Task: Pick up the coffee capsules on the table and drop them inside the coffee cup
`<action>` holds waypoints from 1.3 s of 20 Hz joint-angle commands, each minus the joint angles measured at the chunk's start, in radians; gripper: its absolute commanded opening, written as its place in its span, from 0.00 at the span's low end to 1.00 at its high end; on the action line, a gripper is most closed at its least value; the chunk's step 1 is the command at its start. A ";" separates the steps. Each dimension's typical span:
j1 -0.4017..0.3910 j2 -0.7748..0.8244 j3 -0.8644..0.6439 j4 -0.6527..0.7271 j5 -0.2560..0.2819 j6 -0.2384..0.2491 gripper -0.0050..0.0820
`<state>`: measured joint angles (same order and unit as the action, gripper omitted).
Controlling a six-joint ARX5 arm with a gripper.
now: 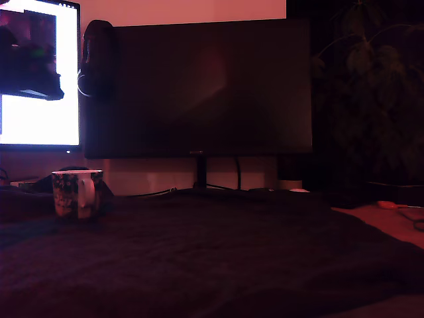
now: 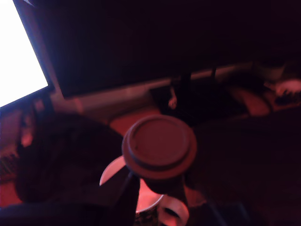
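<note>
Dim, red-lit room, with a dark monitor (image 1: 199, 86) at the back and a lit screen (image 1: 36, 73) at the exterior view's left. Dark-clothed table (image 1: 212, 258) in front, coffee cup (image 1: 77, 193) standing near that same left edge. In the wrist view, gripper (image 2: 157, 186) pinched on the coffee capsule (image 2: 159, 147) — flat rimmed top toward the camera — directly above the cup's pale mouth.
</note>
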<state>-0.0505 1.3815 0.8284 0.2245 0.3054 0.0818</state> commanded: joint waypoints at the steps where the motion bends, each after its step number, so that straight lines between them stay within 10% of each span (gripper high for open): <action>1: -0.001 0.060 0.032 -0.033 0.000 -0.002 0.24; 21: -0.001 0.378 0.354 -0.373 -0.005 -0.003 0.26; 26: -0.001 0.378 0.354 -0.373 -0.057 -0.003 0.49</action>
<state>-0.0505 1.7535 1.1767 -0.1535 0.2520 0.0807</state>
